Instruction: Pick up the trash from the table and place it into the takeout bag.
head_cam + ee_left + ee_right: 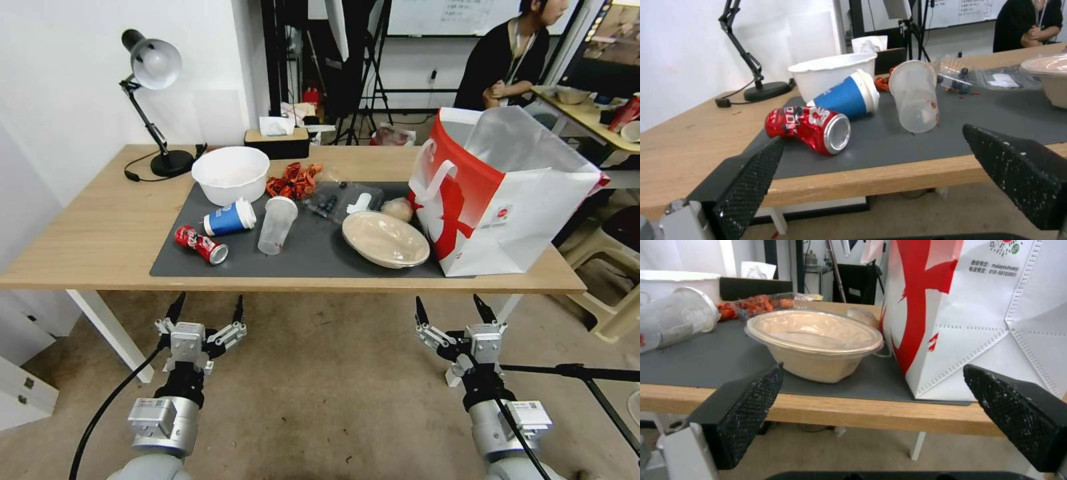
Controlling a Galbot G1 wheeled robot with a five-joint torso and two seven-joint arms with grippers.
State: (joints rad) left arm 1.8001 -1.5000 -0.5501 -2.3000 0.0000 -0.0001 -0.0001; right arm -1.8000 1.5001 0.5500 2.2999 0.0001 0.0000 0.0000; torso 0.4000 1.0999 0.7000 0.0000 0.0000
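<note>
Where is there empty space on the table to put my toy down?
The bare wood of the table left of the dark mat, in front of the lamp, is free. So is the mat's front strip between the clear cup and the beige bowl. It's crowded from the bowl to the takeout bag.

The takeout bag beyond the right pincer carries small print reading roughly "010-58103931" under a round red-and-green logo, while the red soda can's white lettering stays unreadable.

Office or lab room, whiteboard, tripods, desk lamp, light-wood table
</note>
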